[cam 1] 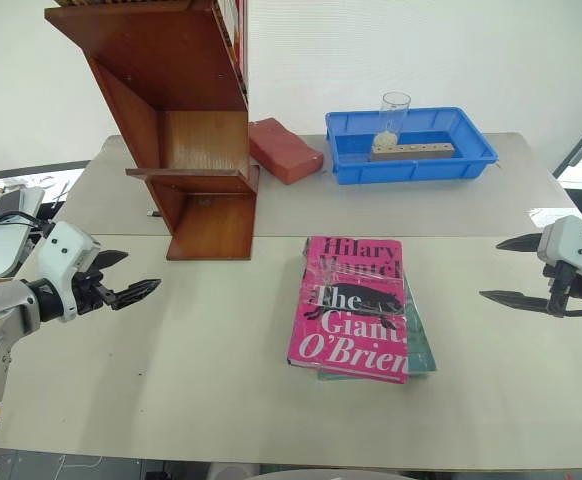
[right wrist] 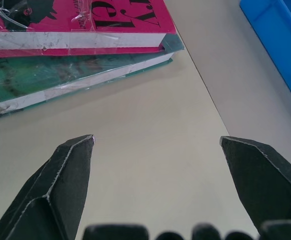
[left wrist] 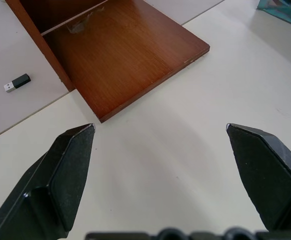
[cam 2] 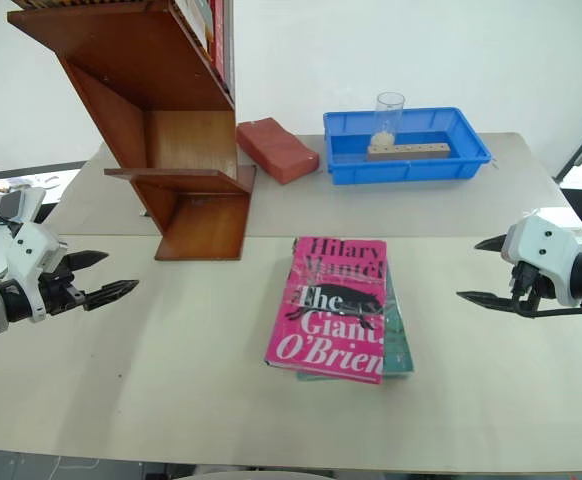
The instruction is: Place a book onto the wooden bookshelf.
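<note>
The bright pink book (cam 1: 356, 307) lies flat at the table's middle, stacked on a teal-green book (cam 1: 422, 345). In the right wrist view the pink book (right wrist: 75, 25) lies on the teal one (right wrist: 60, 80). The wooden bookshelf (cam 1: 176, 120) stands at the back left, with its base board (left wrist: 125, 55) in the left wrist view. My left gripper (cam 1: 131, 277) hovers open at the left, well away from the books. My right gripper (cam 1: 501, 270) hovers open at the right, pointing toward the books with nothing between its fingers.
A red brick-like block (cam 1: 284, 150) lies beside the shelf. Behind the books, a blue plastic tray (cam 1: 411, 145) holds a clear glass (cam 1: 393, 117) and a wooden block. A small USB stick (left wrist: 17, 82) lies by the shelf base.
</note>
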Controlling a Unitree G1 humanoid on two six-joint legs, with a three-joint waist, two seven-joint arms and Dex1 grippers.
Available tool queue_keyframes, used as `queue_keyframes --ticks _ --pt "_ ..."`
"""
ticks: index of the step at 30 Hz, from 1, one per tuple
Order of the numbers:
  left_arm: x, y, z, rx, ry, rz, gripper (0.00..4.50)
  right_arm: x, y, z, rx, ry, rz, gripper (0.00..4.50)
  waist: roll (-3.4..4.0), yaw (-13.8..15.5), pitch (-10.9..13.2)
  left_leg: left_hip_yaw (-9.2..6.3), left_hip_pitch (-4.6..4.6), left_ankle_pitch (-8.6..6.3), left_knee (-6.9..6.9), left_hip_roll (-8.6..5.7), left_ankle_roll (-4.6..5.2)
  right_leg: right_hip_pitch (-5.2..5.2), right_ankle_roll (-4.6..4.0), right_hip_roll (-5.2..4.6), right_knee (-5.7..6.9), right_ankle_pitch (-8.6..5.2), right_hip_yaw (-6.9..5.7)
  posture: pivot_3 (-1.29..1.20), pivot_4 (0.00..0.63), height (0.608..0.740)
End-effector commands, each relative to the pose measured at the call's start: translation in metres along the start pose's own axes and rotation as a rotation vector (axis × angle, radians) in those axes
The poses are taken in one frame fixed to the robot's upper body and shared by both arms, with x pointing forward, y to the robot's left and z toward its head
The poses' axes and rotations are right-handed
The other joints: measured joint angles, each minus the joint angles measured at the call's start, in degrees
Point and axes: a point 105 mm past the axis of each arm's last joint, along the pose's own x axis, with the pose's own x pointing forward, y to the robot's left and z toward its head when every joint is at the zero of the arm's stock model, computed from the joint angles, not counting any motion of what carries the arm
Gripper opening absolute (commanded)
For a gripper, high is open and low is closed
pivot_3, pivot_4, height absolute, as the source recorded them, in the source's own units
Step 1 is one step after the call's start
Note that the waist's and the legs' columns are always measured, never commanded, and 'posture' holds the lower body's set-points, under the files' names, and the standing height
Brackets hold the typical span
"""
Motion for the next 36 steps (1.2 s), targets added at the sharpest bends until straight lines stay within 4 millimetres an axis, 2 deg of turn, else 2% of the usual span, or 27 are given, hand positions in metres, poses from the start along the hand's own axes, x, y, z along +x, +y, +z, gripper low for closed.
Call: queue_keyframes --ticks 1,4,11,24,28,29,30,33,34,36 --pt "-0.005 0.0 0.011 0.037 -0.02 -0.006 4.5 -0.005 -0.007 0.009 -0.029 -0.015 -0.044 4.46 0.0 -0.01 0.0 0.0 0.0 0.0 0.0 0.0 0.0 0.0 0.0 0.0 0.0 0.0 0.0 0.0 0.15 0.649" --pt "-0.005 -0.002 0.007 0.033 0.014 -0.036 4.5 -0.004 -0.006 0.008 -0.023 -0.023 -0.058 4.46 -0.01 -0.03 0.0 0.0 0.0 0.0 0.0 0.01 0.0 -0.01 0.0 0.01 0.01 0.0 0.0 0.0 0.15 0.649" --pt "-0.004 -0.006 0.013 -0.044 -0.009 -0.076 4.5 -0.001 -0.006 0.005 -0.014 -0.007 -0.063 4.46 0.02 -0.01 0.0 0.02 0.0 0.0 0.0 0.01 0.0 -0.02 0.01 0.01 0.04 -0.01 0.0 0.0 0.15 0.649" --pt "0.0 -0.015 0.014 -0.121 0.01 -0.142 4.5 -0.001 -0.004 0.002 -0.002 0.001 -0.074 4.46 0.01 0.03 0.0 0.04 0.0 0.0 0.01 0.01 0.0 -0.05 0.01 0.01 0.07 0.0 0.0 0.0 0.15 0.649" --pt "0.014 -0.028 0.032 -0.226 -0.153 -0.197 4.5 0.003 0.001 0.006 0.007 -0.023 -0.064 4.46 0.04 0.17 -0.02 0.04 0.0 0.0 0.03 0.0 0.0 0.0 0.01 0.0 0.07 0.0 0.0 0.0 0.15 0.649" --pt "0.018 -0.041 0.033 -0.317 -0.158 -0.289 4.5 0.006 0.005 0.009 0.013 -0.038 -0.048 4.46 0.03 0.11 -0.01 0.04 0.0 0.0 0.06 0.01 0.0 0.01 0.01 0.01 0.08 0.01 -0.01 0.0 0.15 0.649" --pt "0.02 -0.052 0.036 -0.405 -0.158 -0.376 4.5 0.008 0.008 0.012 0.014 -0.048 -0.032 3.94 0.02 0.05 -0.02 0.04 -0.02 0.0 0.06 0.01 0.0 0.0 0.02 0.01 0.09 0.01 0.0 0.0 0.15 0.649" --pt "0.03 -0.076 0.044 -0.608 -0.168 -0.543 4.5 0.015 0.018 0.02 0.007 -0.067 -0.011 3.03 0.02 -0.02 -0.02 0.0 -0.09 0.01 0.08 0.01 0.01 -0.02 0.05 0.04 0.15 0.0 -0.02 0.0 0.15 0.649" --pt "0.035 -0.083 0.044 -0.669 -0.163 -0.583 4.5 0.019 0.021 0.021 0.006 -0.071 -0.009 2.6 0.01 -0.01 -0.02 -0.02 -0.08 0.01 0.08 0.0 0.01 0.03 0.09 0.05 0.14 0.0 -0.03 0.0 0.15 0.649" --pt "0.049 -0.1 0.037 -0.773 -0.083 -0.636 4.5 0.026 0.025 0.022 0.003 -0.075 -0.003 1.96 -0.01 -0.01 -0.03 -0.04 0.01 0.01 0.09 0.0 0.01 0.14 0.16 0.05 0.11 -0.03 -0.04 0.0 0.15 0.649"
